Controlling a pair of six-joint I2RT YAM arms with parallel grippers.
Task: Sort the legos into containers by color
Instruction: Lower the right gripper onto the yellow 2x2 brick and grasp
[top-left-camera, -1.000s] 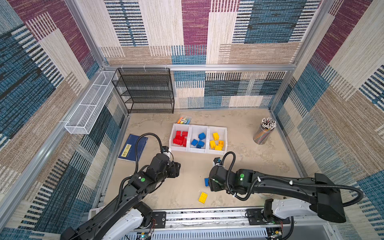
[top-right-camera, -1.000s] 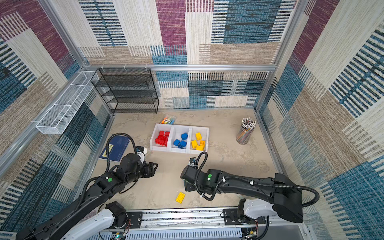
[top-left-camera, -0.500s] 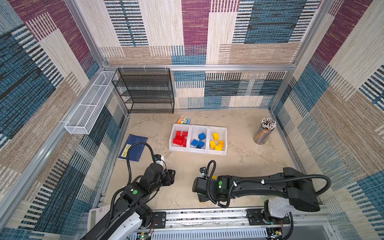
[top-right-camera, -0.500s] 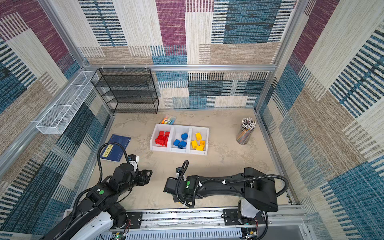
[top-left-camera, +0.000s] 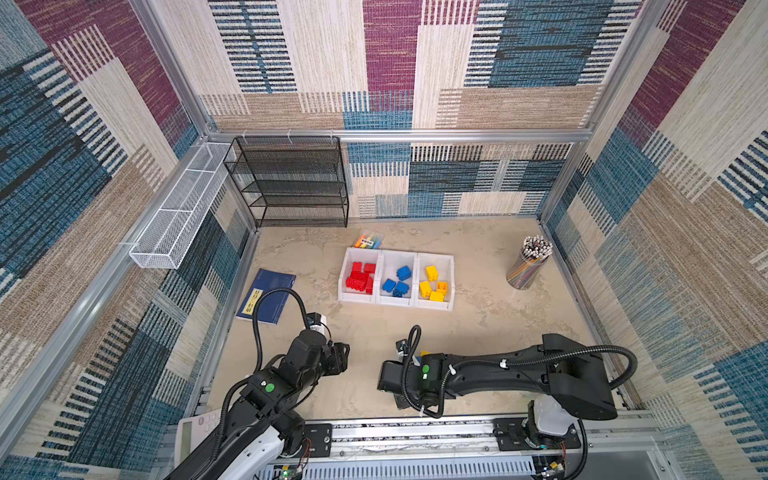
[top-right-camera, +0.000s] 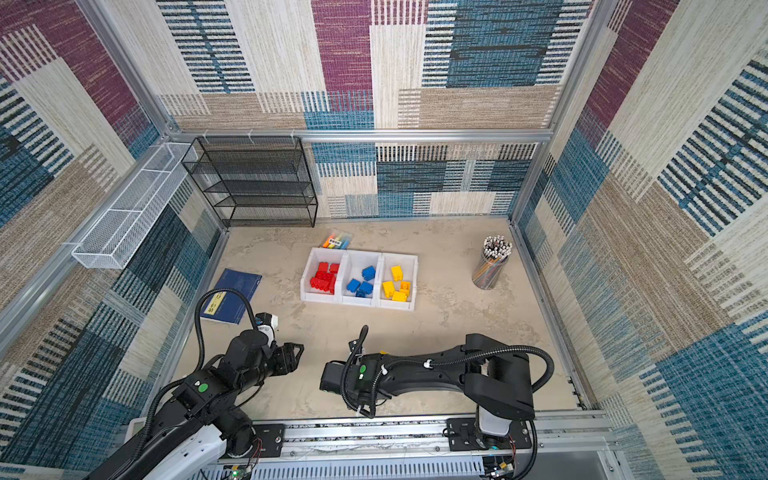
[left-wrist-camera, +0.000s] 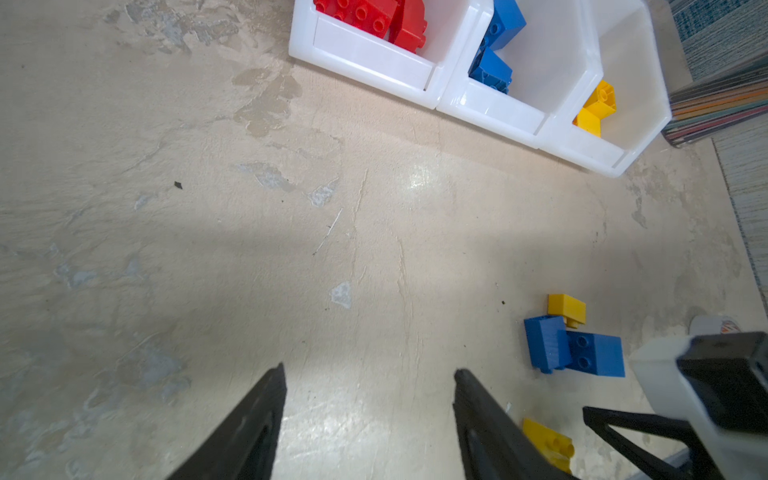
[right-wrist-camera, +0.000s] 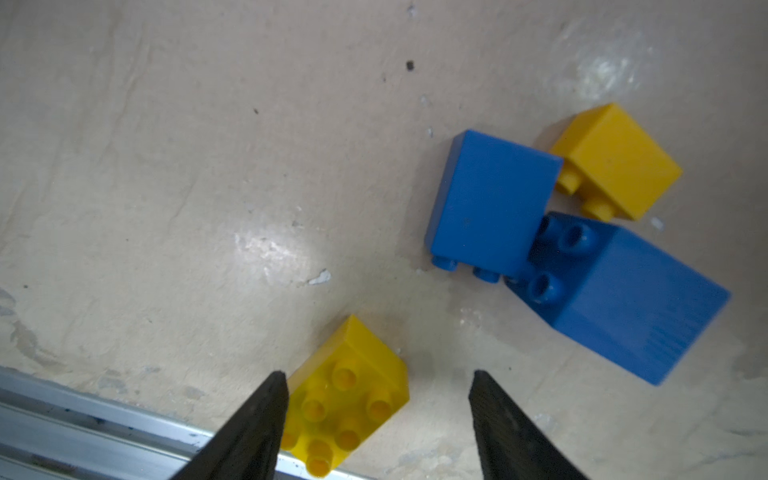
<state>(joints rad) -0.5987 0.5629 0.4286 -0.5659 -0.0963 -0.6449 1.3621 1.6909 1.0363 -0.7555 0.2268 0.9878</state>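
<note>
The place is judged to be a robotics test cell in a laboratory. The work area is enclosed by an aluminium frame (top-left-camera: 415, 135) and is lined on three sides with patterned, carpet-like wall panels (top-left-camera: 390, 62). A left arm (top-left-camera: 270, 386) and a right arm (top-left-camera: 498, 370), both black and cabled, are mounted on a slotted metal base rail (top-left-camera: 415, 432) at the front edge of a beige tabletop (top-left-camera: 478, 324). These things are set out:
- a black mesh rack (top-left-camera: 291, 183)
- a white wire basket (top-left-camera: 174, 224) fixed to the frame
- joined white containers (top-left-camera: 397, 302) holding coloured legos (top-left-camera: 360, 276)
- a cup of pencils (top-left-camera: 528, 266)
- a blue notebook (top-left-camera: 268, 295)
</note>
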